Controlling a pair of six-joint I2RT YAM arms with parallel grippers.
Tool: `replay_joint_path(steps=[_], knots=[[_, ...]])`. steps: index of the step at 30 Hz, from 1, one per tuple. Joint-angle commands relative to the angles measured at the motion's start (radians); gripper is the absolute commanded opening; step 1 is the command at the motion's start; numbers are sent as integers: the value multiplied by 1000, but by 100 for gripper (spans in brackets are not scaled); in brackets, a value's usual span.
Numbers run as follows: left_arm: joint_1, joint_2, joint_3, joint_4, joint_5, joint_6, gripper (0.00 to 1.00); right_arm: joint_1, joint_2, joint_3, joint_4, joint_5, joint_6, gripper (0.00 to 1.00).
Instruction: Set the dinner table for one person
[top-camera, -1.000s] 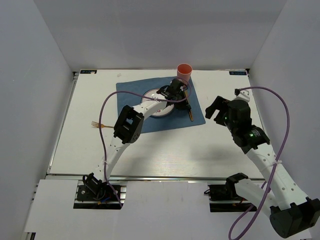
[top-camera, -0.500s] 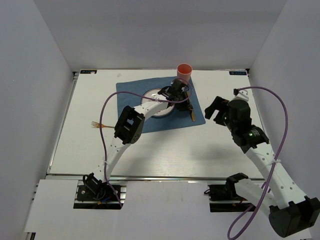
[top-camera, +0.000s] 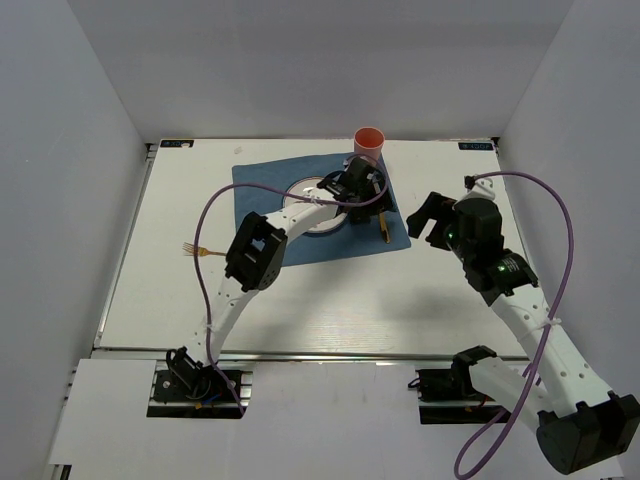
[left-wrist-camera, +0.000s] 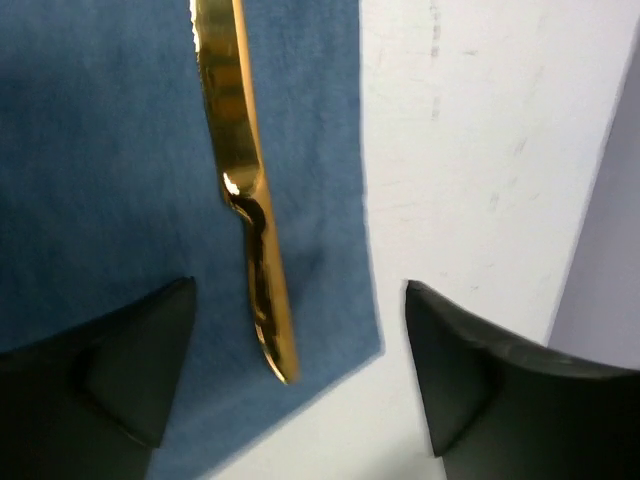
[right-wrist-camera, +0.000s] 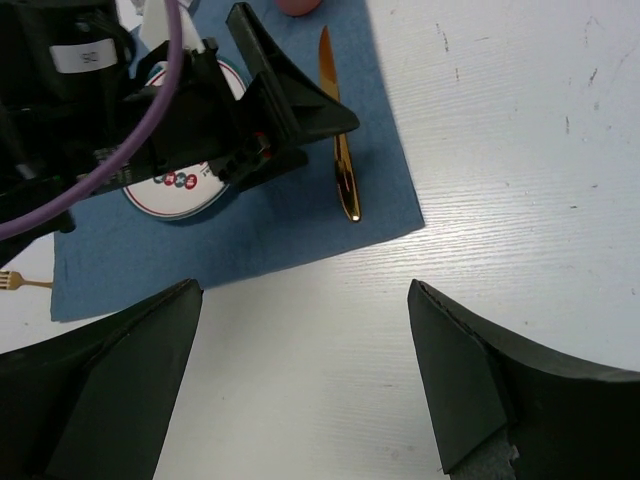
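Note:
The white dinner table (top-camera: 330, 300) carries a blue placemat (top-camera: 268, 185) with a white red-rimmed plate (top-camera: 300, 192) on it. A gold knife (top-camera: 383, 226) lies flat along the placemat's right side, its handle end near the corner. My left gripper (top-camera: 362, 190) hovers open just above that knife (left-wrist-camera: 245, 190), and its jaws stand wide apart without touching it. An orange cup (top-camera: 369, 142) stands upright on the placemat's back right corner. A gold fork (top-camera: 198, 250) lies on the bare table at the left. My right gripper (top-camera: 425, 222) hangs open and empty to the right of the placemat.
A silver rail (top-camera: 300, 350) runs along the table's near edge. White walls close in the left, right and far sides. The left arm's purple cable (top-camera: 215, 215) loops over the placemat's left part. The plate (right-wrist-camera: 175, 190) is partly hidden by the left arm.
My left gripper has opened wide and let go of the knife, which now lies on the placemat. The right arm has barely moved.

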Motion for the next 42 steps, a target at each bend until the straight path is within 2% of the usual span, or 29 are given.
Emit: replay_joint_path(steps=[1, 3, 6, 7, 8, 10, 12, 13, 15, 20, 23, 25, 29, 32, 42], knots=[[-18, -240, -63, -39, -85, 20, 98, -4, -27, 1, 66, -33, -39, 89], [-8, -305, -118, -46, -101, 25, 98, -4, -50, -6, 78, -47, -45, 89], [6, -461, -250, -87, -231, 6, 98, -4, -81, -19, 106, -64, -56, 89], [6, -511, -290, -105, -293, -11, 98, -6, -90, -25, 106, -64, -58, 89], [15, -611, -381, -143, -429, -65, 98, -6, -90, -26, 112, -70, -56, 89], [25, -711, -475, -228, -566, -167, 98, -6, -87, -33, 120, -82, -56, 89], [46, -851, -601, -289, -729, -322, 98, -1, -76, -35, 127, -113, -55, 89], [55, -893, -642, -330, -768, -410, 98, -3, -66, -38, 134, -125, -55, 89], [94, -1011, -758, -349, -838, -475, 98, -4, -47, -39, 141, -156, -50, 89], [201, -1151, -928, -372, -860, -620, 98, -4, -38, -53, 155, -183, -35, 89], [304, -1149, -951, -391, -842, -652, 98, -3, -41, -59, 160, -237, -26, 89], [374, -1091, -936, -400, -834, -644, 98, -4, -49, -64, 155, -248, -19, 89], [475, -912, -801, -522, -787, -650, 98, 0, -75, -99, 175, -291, -3, 89], [523, -824, -738, -599, -747, -696, 98, 0, -84, -122, 173, -294, 4, 89], [588, -713, -810, -564, -609, -681, 97, -1, -70, -154, 199, -306, 22, 89]])
